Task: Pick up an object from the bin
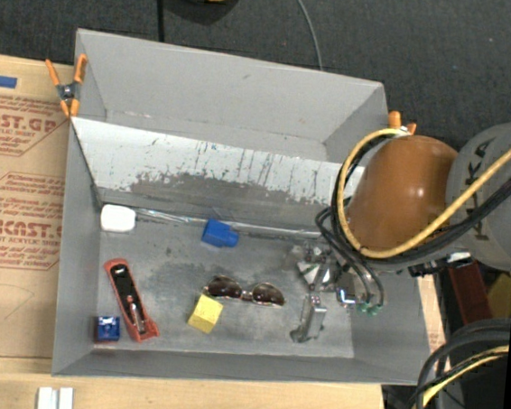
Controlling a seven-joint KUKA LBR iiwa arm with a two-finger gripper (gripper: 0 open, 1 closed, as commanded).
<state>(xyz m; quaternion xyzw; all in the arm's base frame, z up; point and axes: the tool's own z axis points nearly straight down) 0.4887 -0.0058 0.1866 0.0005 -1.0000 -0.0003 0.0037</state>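
On my camera view the arm comes in from the right edge of the frame, its rounded brown cover (397, 196) sitting over the right wall of the grey bin (212, 95), with yellow and black cables (344, 177) looped around that cover. The gripper (310, 321) hangs below the cover at the lower right of the bin floor, low over bare metal. From this angle I cannot tell whether the claw is spread or pressed together, and I see nothing pinched in it. The nearest thing is a pair of sunglasses (244, 291) with dark lenses. It lies flat in the lower middle of the floor, just left of the gripper and apart from it. A small yellow block (206, 314) sits just below and left of the sunglasses, close to them, though I cannot say whether they touch. Further up, near the foot of the back wall, there is a blue block (221, 234). A white block (118, 219) lies to its left, in the upper left corner of the floor. At the lower left a long red tool (130, 300) with a black part on it lies at a slant. A small blue piece (107, 329) sits just beside its lower end, near the front left corner.
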